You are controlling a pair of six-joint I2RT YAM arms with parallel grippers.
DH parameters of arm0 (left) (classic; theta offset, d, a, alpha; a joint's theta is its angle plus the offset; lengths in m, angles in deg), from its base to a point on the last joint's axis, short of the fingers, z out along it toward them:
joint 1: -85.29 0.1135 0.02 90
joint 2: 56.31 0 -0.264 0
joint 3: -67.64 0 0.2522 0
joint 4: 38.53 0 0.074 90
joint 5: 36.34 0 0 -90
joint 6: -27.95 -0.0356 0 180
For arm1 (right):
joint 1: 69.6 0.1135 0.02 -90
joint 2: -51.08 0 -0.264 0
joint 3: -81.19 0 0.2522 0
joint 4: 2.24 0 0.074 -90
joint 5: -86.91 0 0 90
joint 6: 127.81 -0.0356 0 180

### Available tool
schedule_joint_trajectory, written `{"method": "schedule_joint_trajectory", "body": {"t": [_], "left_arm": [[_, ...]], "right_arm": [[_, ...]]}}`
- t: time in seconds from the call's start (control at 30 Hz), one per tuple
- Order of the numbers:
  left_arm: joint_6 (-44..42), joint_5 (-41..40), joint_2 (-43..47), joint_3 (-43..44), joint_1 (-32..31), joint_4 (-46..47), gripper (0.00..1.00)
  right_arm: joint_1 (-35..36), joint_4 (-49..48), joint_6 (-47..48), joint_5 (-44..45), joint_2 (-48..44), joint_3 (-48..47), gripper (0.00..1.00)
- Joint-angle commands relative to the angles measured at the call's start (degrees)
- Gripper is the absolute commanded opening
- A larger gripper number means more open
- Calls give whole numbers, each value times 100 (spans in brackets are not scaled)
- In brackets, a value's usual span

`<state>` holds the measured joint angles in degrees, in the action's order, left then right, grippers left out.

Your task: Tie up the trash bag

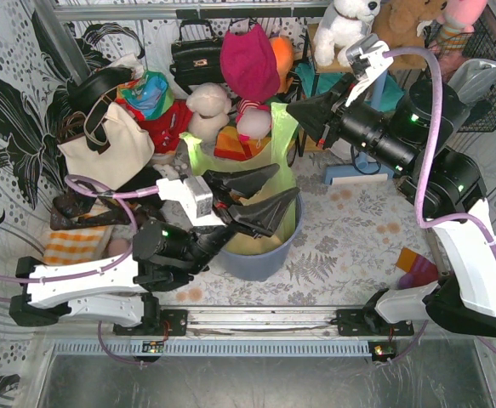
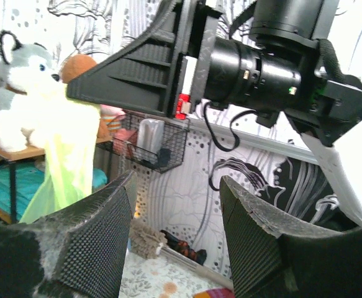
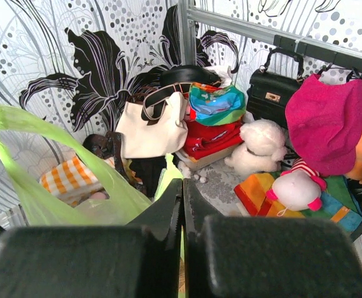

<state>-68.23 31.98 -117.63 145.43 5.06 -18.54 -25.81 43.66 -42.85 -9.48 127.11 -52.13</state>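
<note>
**A thin green bag, held up by one strip**

The round blue-grey bin (image 1: 260, 259) sits in the middle of the top view, a little below the center. The trash bag (image 1: 283, 149) is inside it. Most of the bag sits down in the bin, and one long strip (image 2: 63, 149) is stretched up toward the upper right of the frame.

The right pincer (image 1: 292, 110) is at the top of that strip. Its fingers are pressed tight together, with the green plastic pinched between them. The left pincer (image 1: 260, 200) hangs over the mouth of the bin with its fingers wide apart, and it holds nothing.

The bag looks very light and floppy — you can see through it. It will likely fold and slide about, not keep its shape. Plastic this thin is probably slippery, and it may stretch or rip if it is tugged hard, so a slow pull seems best.

A good place for the free pincer is the other green flap (image 1: 198, 157), at the left rim of the bin. It should pinch where the plastic bunches up thick — not on a single thin layer.
</note>
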Motion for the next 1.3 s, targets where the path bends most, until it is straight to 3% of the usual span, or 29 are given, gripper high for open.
{"method": "schedule_joint_trajectory", "body": {"t": [0.0, 0.2, 0.5, 0.9, 1.07, 1.27], "left_arm": [[-655, -739, -186, 193, -25, 768, 64], [-1293, -1353, -544, 582, -28, 1101, 63], [-1912, -1590, -814, 1016, 6, 1200, 66], [-1735, -1275, -908, 1269, 416, 221, 74], [-1476, -810, -637, 813, 837, 344, 76], [-1350, 344, -444, 408, 1325, 476, 78]], "right_arm": [[-2, -254, -55, -167, -97, -14, 0], [-2, -333, -159, -660, -214, 25, 0], [-3, -312, -96, -1357, -377, 227, 0], [-2, -296, -103, -1545, -437, 220, 0], [-2, -287, -124, -1566, -457, 188, 0], [-2, -261, -144, -1611, -449, 189, 0]]}}
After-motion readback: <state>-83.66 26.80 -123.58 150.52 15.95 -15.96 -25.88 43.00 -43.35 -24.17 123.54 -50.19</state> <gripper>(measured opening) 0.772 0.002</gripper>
